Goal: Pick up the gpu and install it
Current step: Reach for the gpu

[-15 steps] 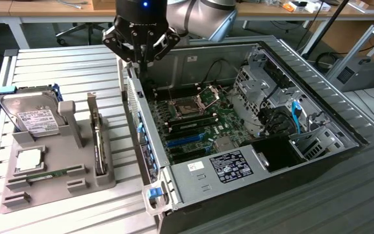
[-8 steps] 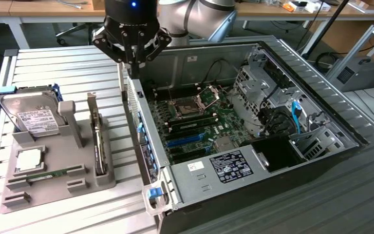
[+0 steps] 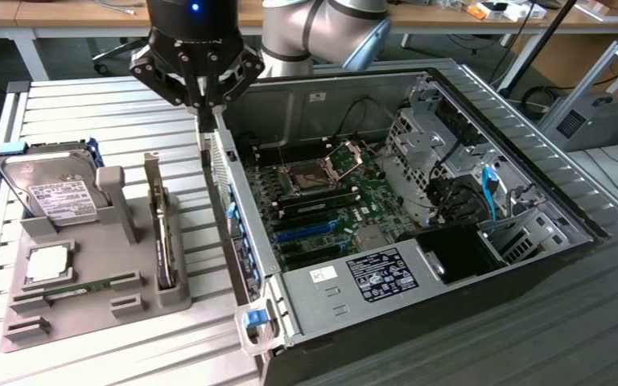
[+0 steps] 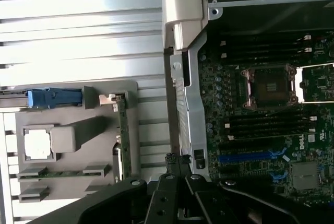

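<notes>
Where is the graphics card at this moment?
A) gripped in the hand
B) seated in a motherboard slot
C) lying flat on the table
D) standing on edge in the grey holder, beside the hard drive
D: the graphics card stands on edge in the grey holder next to the hard drive, while the shut hand hangs empty by the computer case.

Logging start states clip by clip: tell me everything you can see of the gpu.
The gpu is a thin dark card standing on its long edge in a slot of the gray holder, between the hard drive and the computer case. It shows nearly edge-on, so its faces are hard to read. A silvery metal strip sits at the end nearer the gripper. Only the holder touches it. The shut gripper hangs apart from it, above the case's wall.
</notes>
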You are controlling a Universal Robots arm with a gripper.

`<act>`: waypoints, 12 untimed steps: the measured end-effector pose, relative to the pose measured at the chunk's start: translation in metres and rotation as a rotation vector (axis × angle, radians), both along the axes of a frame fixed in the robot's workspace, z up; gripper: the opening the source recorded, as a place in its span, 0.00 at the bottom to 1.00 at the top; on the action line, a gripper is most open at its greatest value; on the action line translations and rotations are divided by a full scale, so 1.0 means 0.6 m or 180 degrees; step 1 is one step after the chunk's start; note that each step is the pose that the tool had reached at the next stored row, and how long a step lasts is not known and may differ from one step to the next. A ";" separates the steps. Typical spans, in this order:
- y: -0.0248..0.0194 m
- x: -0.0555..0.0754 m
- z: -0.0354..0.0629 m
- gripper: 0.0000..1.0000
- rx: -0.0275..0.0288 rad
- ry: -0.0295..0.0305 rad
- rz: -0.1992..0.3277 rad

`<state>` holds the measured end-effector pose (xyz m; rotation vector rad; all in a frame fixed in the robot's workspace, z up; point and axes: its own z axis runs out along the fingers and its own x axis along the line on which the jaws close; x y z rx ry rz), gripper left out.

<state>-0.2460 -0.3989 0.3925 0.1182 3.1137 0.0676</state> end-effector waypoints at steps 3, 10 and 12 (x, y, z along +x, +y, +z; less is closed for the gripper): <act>0.0000 -0.017 0.000 0.11 0.0000 0.0000 0.0000; 0.0001 -0.041 0.000 0.11 0.0000 0.0002 0.0000; 0.0002 -0.050 0.000 0.11 0.0000 0.0002 0.0000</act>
